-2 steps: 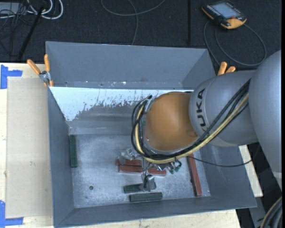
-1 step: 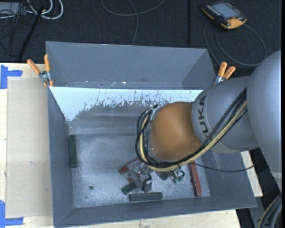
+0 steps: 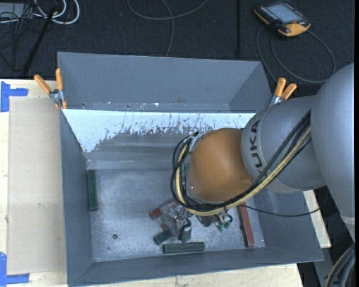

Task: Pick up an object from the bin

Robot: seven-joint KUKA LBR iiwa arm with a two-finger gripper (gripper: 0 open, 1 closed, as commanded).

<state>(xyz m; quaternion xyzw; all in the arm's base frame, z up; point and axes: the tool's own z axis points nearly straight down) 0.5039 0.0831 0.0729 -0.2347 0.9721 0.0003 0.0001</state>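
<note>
The bin floor point(image 3: 125, 211) lies open between 1 green bar point(image 3: 92, 190) at left and the heap point(image 3: 167, 215).

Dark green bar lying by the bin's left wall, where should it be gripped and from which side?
Probably at mid-length, across the narrow width of the dark green bar, coming straight down. It lies flat and alone on the floor of the bin, its length running along the left wall; the gap on the wall side looks tight.

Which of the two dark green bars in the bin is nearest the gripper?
The horizontal bar at the floor's lower edge, just below the gripper; the other bar lies along the left wall.
</note>
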